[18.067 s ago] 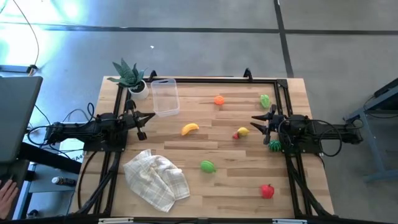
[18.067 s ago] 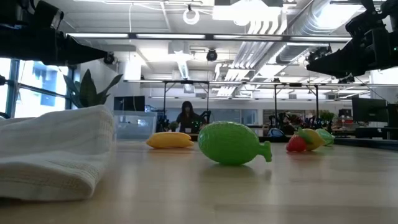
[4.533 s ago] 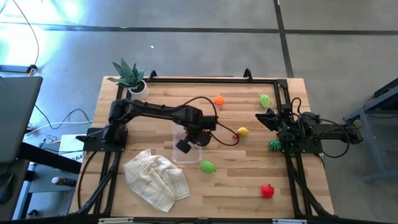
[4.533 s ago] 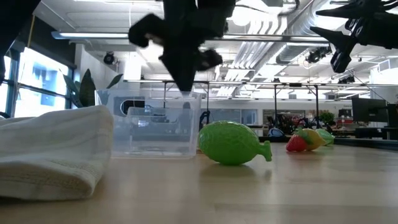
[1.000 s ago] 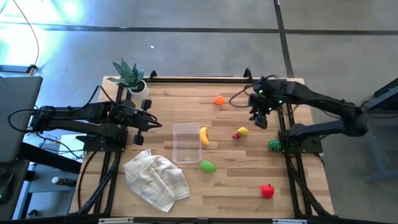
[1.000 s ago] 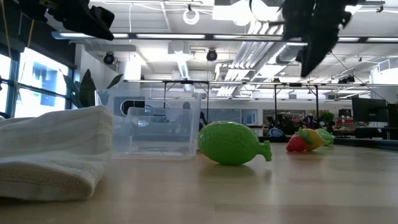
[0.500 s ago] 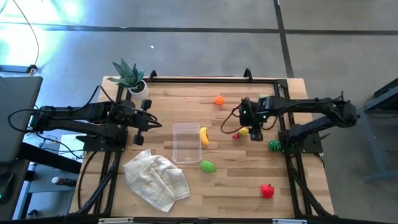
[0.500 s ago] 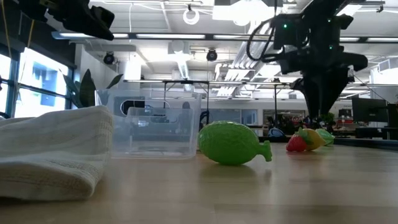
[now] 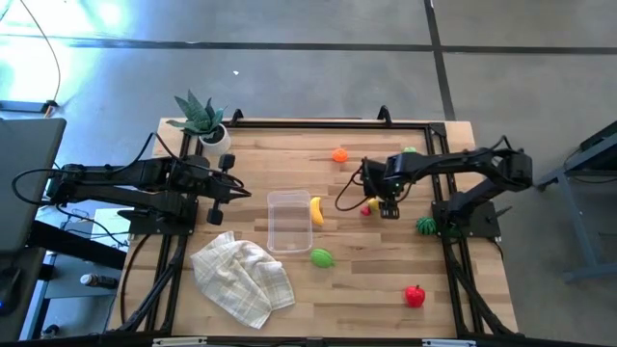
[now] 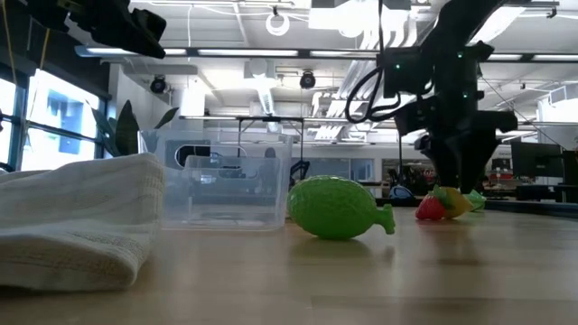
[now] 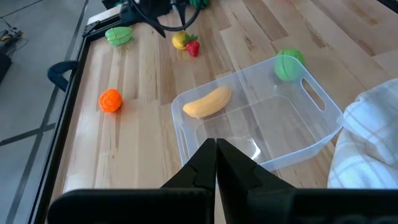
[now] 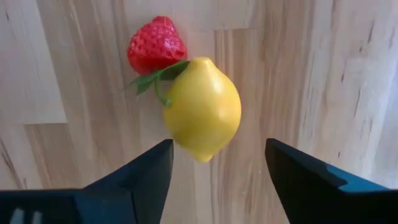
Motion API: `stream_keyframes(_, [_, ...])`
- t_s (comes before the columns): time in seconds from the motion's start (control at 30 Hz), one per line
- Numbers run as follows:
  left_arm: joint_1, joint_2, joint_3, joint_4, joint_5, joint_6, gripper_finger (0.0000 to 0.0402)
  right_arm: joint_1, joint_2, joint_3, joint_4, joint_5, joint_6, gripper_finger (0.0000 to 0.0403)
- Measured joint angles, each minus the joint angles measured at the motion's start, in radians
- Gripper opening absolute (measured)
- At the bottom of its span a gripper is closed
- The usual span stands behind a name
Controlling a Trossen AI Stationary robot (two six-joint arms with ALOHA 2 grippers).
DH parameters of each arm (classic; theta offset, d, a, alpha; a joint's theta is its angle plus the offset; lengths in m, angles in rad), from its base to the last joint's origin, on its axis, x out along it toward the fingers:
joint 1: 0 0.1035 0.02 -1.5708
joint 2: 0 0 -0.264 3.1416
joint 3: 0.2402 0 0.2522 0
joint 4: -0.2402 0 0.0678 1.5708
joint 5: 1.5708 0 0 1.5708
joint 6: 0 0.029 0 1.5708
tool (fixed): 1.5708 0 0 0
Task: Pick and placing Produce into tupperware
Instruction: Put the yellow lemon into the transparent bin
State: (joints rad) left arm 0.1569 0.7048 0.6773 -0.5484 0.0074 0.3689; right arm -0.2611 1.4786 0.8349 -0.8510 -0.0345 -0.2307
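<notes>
My right gripper (image 12: 217,152) is open and points down over the yellow lemon (image 12: 202,117); its fingers stand on either side of the lemon's near end without touching it. A red strawberry (image 12: 157,46) lies against the lemon. In the high view this pair (image 9: 374,204) sits right of centre, under the right gripper (image 9: 384,204). The clear tub (image 9: 288,221) stands mid-table, with the banana (image 9: 316,210) lying on the wood by its right wall. My left gripper (image 11: 216,149) is shut and waits left of the tub (image 11: 323,118).
Other produce lies loose: an orange (image 9: 339,154) near the far edge, a green fruit (image 9: 322,257) near the tub, a red one (image 9: 415,296) toward the near right corner, and a dark green one (image 9: 426,226) by the right arm's base. A checked cloth (image 9: 243,275) is near-left, and a potted plant (image 9: 202,120) far-left.
My right gripper has come down over the lemon and strawberry, staying open. The tub has moved from beside the plant to mid-table, and the banana has shifted a little; the other produce has not moved.
</notes>
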Motion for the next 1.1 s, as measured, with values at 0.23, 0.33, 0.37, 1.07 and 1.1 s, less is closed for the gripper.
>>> stream_keyframes(0.23, [0.0,0.0,0.0,0.0,0.0,0.0,0.0003,0.0,0.023,0.0,0.039,-0.036,-0.039,0.0257])
stream_keyframes(0.33, [0.0,0.0,0.0,0.0,0.0,0.0,0.0003,0.0,0.039,0.0,0.053,-0.056,-0.04,0.0257])
stream_keyframes(0.37, [0.0,0.0,0.0,0.0,0.0,0.0,0.0003,0.0,0.046,0.0,0.057,-0.057,-0.04,0.0257])
stream_keyframes(1.07, [0.0,0.0,0.0,0.0,0.0,0.0,0.0003,0.0,0.144,0.002,0.114,-0.104,-0.039,0.0257])
stream_keyframes(1.1, [0.0,0.0,0.0,0.0,0.0,0.0,0.0003,0.0,0.144,0.002,0.115,-0.103,-0.039,0.0257])
